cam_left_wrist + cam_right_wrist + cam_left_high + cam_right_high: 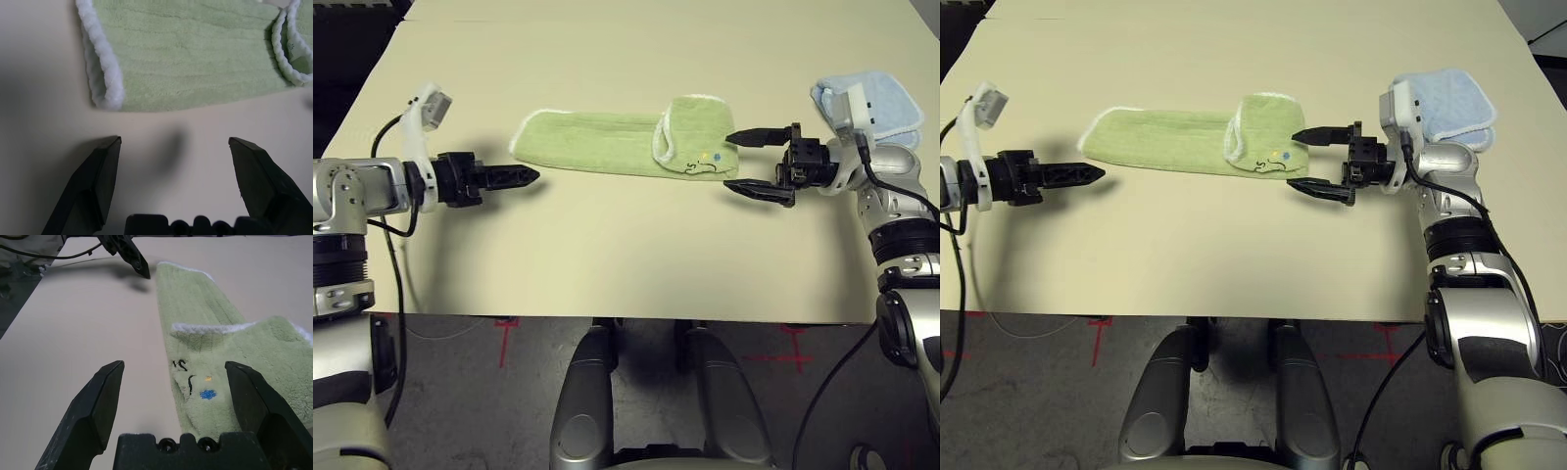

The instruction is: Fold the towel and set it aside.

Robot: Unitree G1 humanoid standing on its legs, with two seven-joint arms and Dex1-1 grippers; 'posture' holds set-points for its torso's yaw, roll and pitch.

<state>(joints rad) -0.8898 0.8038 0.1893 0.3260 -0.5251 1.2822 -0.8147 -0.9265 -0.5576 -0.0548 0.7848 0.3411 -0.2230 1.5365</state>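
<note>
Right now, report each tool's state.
Left tool: open, holding nothing, just short of the towel.
Right tool: open, holding nothing, at the towel's other end.

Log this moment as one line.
towel: half-folded on table | left gripper: open, off towel | right gripper: open at marked corner | blue towel: aside

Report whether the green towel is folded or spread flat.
Folded. The towel lies as a long narrow strip on the table, its right end doubled back over itself, white edging showing on top.

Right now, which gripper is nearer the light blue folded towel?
Right. The right gripper sits open just beside the blue towel, at the green towel's marked end; the left gripper is across the table.
</note>
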